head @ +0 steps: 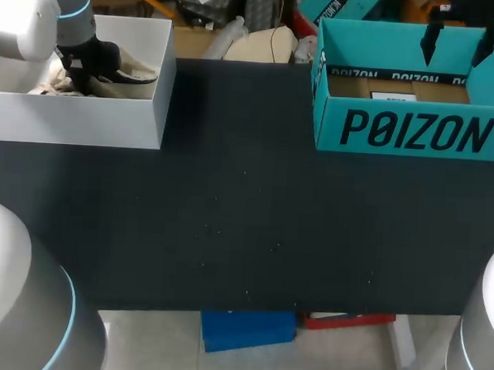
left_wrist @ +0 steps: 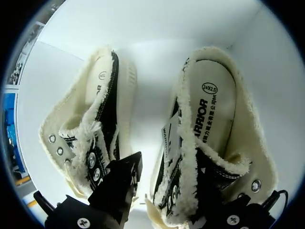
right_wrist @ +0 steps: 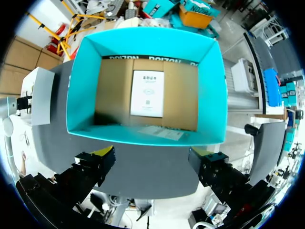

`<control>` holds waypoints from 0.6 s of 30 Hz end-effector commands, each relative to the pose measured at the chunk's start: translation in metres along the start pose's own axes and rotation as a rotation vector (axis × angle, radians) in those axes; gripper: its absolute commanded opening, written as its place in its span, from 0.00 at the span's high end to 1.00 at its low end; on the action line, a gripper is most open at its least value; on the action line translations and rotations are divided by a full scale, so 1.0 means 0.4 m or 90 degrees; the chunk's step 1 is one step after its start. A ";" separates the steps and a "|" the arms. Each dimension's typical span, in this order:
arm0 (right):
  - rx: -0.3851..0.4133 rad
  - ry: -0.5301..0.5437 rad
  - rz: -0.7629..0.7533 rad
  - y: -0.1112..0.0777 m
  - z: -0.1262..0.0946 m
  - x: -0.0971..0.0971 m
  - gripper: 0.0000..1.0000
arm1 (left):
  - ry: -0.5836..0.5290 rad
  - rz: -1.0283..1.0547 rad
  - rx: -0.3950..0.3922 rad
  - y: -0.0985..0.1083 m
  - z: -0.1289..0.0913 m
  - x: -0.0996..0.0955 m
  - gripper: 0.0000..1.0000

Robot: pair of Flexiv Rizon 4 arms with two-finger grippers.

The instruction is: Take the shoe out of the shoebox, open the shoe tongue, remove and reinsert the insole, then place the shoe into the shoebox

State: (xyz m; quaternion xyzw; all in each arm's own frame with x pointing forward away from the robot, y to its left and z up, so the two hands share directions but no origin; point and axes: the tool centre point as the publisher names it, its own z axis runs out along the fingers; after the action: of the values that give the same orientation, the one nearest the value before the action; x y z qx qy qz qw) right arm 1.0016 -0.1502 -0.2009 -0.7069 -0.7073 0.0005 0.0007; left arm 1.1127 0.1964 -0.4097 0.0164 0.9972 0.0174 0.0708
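White walls close in the box point(head: 76, 118) at the table's far left corner, and both shoes lie inside it, so by my reading the task is at its very first step: nothing has been lifted out, the tongue has not been opened, and the insole point(left_wrist: 217, 109) sits flat in its place. The left gripper point(left_wrist: 186, 186) is down inside that box with its fingers apart. They straddle one side of the shoe point(left_wrist: 209, 157), the one with the insole showing. A strip of white floor shows between the inner finger and the shoe, so I judge that it is not gripped. The other shoe point(left_wrist: 95, 133) lies just beside that inner finger, and the outer one is at the first shoe's opening. Room to shift sideways looks scarce, and a straight lift seems the safest way out. The right gripper point(right_wrist: 152, 157) hangs over the open top of the teal shoebox point(right_wrist: 143, 136) at the far right, fingers wide apart and holding nothing. That box holds only a bare cardboard floor with a white slip on it. Between the two boxes the dark table point(head: 245, 226) offers broad flat space towards the near edge. That looks like the natural place for the tongue and insole work. All of that is left to do, as is the last placing into the box.
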 end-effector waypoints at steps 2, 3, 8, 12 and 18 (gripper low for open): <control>0.000 0.000 0.000 -0.001 -0.001 0.000 0.00 | 0.004 0.009 0.003 -0.006 0.011 -0.005 1.00; 0.000 0.000 0.000 -0.001 -0.001 0.000 0.00 | 0.003 0.011 0.007 -0.008 0.011 -0.004 1.00; 0.000 0.000 0.000 -0.001 -0.001 0.000 0.00 | -0.008 -0.001 0.021 -0.009 -0.031 -0.008 1.00; 0.000 0.000 0.000 -0.001 -0.001 0.000 0.00 | -0.025 -0.009 0.036 0.000 -0.105 -0.024 1.00; 0.000 0.000 0.000 -0.001 -0.001 0.000 0.00 | -0.049 -0.005 0.023 -0.001 -0.258 -0.054 1.00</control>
State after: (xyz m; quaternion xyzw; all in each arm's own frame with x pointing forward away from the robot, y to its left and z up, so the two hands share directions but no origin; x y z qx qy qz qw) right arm 1.0016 -0.1502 -0.2010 -0.7069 -0.7073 0.0005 0.0008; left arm 1.1336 0.1930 -0.3511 0.0160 0.9941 -0.0125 0.1062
